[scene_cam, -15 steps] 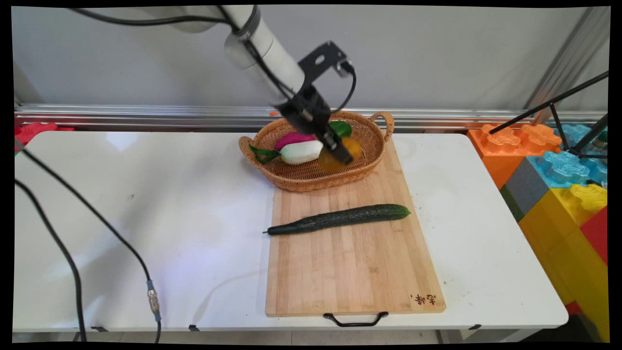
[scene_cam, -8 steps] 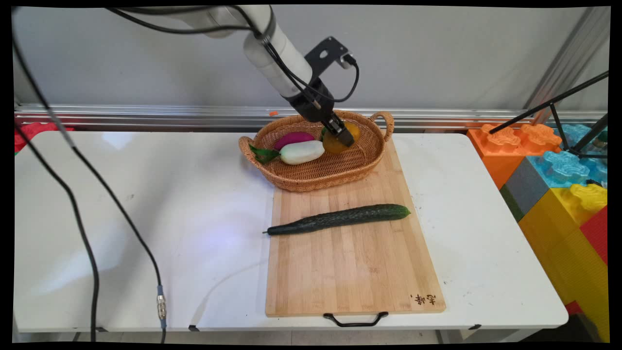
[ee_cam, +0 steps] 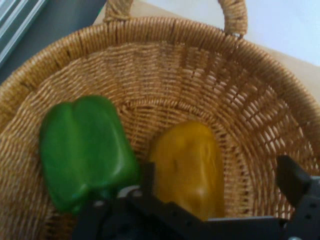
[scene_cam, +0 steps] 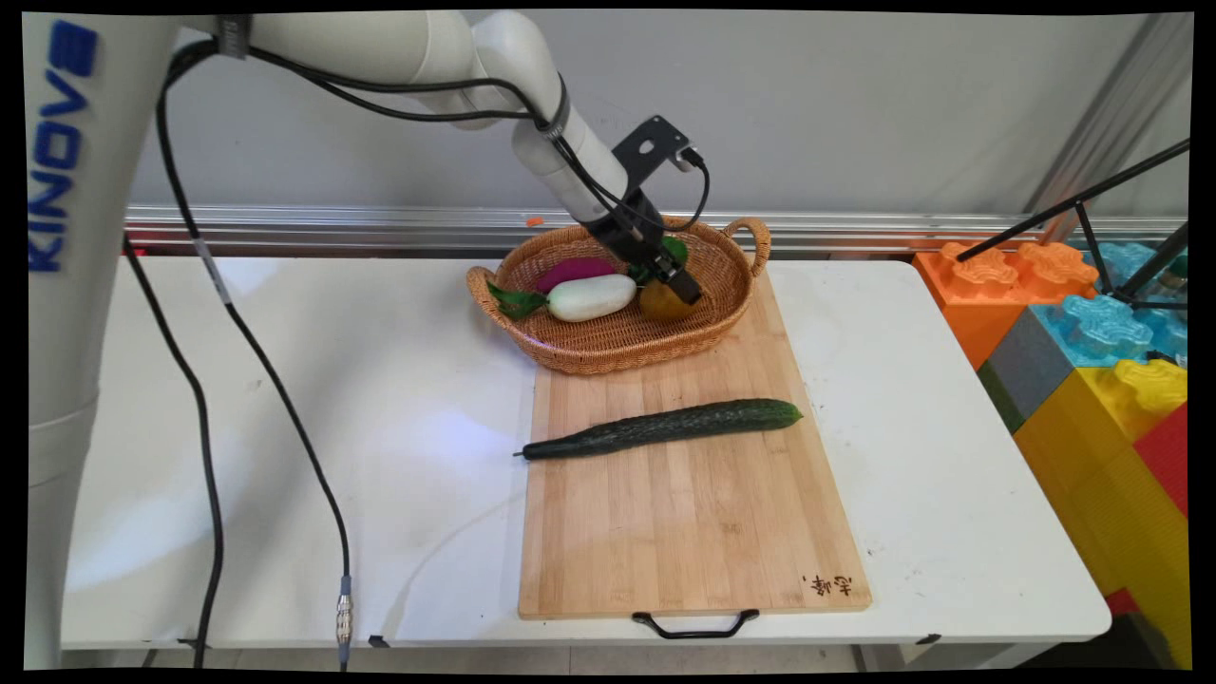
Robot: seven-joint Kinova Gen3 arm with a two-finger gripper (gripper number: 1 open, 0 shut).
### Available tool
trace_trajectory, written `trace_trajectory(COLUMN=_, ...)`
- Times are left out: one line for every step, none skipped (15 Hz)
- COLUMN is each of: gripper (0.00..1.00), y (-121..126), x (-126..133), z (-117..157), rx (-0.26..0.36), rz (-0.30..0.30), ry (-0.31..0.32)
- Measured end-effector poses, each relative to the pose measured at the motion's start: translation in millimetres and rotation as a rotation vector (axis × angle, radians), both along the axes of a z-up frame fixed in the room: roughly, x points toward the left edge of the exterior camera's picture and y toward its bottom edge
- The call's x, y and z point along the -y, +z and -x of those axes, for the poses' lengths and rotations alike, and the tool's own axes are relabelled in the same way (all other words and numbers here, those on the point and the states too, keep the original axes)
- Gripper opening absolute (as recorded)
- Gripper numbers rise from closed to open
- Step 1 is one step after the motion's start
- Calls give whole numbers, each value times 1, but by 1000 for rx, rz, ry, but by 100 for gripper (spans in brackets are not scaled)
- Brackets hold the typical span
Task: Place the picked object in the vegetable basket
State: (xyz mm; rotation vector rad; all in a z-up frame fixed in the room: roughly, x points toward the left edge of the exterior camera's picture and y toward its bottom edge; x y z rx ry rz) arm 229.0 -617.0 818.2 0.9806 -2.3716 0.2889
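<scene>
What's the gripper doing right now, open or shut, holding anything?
Gripper: open, holding nothing, its fingers either side of the yellow pepper in the wicker basket.

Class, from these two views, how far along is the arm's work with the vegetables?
Done: white radish, purple vegetable and green pepper lie in the basket. In hand: the open gripper straddles the yellow pepper, also in the basket. Left: the cucumber lies on the cutting board, outside it.

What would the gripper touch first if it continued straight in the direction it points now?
Most likely the yellow pepper: it lies between the open fingers of the gripper, inside the wicker basket. The green pepper sits just beside.
</scene>
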Motion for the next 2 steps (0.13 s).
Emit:
trace_trajectory(gripper=100, y=-1, x=1, z=3, rx=-7, rz=-1, ry=-2)
trace_trajectory(gripper=100, y=-2, x=2, z=5, rx=-14, rz=-2, ry=-4)
